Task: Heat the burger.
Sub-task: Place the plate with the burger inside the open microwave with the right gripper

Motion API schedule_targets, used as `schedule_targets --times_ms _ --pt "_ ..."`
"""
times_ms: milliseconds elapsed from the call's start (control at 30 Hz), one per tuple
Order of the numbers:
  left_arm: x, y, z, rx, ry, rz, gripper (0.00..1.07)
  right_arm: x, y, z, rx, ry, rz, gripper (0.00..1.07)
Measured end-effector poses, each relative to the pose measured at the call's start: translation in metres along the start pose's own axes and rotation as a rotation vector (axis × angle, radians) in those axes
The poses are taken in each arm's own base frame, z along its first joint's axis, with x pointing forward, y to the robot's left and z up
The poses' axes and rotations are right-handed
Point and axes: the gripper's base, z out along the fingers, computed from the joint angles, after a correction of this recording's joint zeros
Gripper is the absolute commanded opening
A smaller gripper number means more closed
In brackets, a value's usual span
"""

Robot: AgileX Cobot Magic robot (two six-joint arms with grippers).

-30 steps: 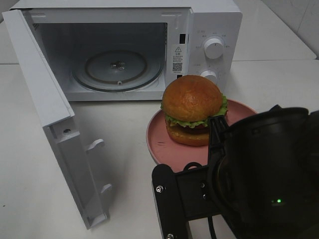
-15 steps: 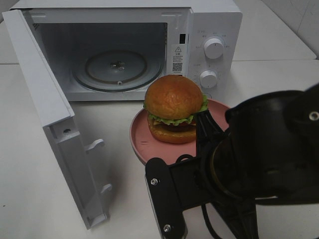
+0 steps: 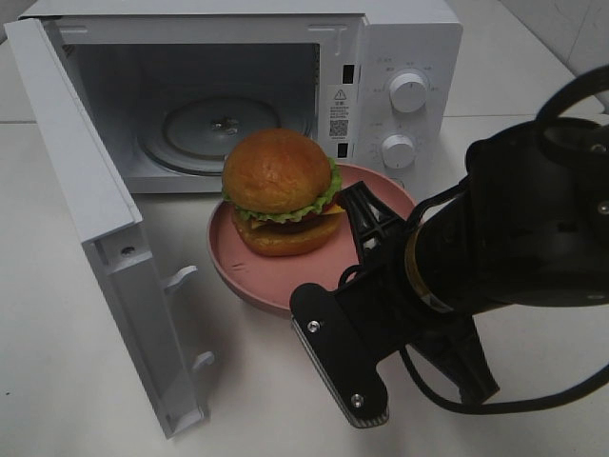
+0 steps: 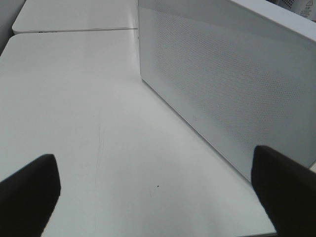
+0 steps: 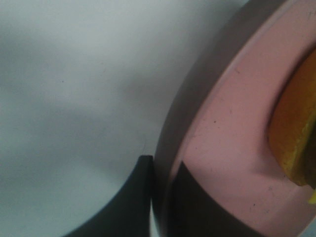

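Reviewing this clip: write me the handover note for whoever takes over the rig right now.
Left gripper: open, empty, over the table beside the microwave door.
Right gripper: jaws shut on the rim of the pink dish.
Burger: upright on the dish, just in front of the microwave opening.
Done: door open, dish gripped.
Left: set the dish on the turntable, release, close the door, start heating.
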Motion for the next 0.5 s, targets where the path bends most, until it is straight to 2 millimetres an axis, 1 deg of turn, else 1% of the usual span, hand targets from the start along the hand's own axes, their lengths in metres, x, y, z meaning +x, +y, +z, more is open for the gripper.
schedule_targets --times_ms 100,167,267,300,333,500 --pt "0.0 0.0 0.0 0.0 0.0 0.0 1.0 0.003 -0.003 0.002 0.014 -0.017 -0.025 0.0" --pt "0.0 0.0 0.0 0.0 0.0 0.0 1.0 0.009 -0.006 0.005 0.022 -0.041 -0.065 0.0" --pt "0.0 0.0 0.0 0.0 0.0 0.0 1.0 0.011 -0.007 0.006 0.019 -0.044 -0.072 0.0" --pt "0.0 0.0 0.0 0.0 0.0 0.0 1.0 0.015 -0.01 0.006 0.014 -0.048 -0.093 0.0" --pt "0.0 0.0 0.0 0.0 0.0 0.0 1.0 0.019 -0.014 0.006 0.006 -0.058 -0.098 0.0" --pt "0.0 0.0 0.0 0.0 0.0 0.0 1.0 0.025 -0.022 0.005 -0.007 -0.095 -0.086 0.0"
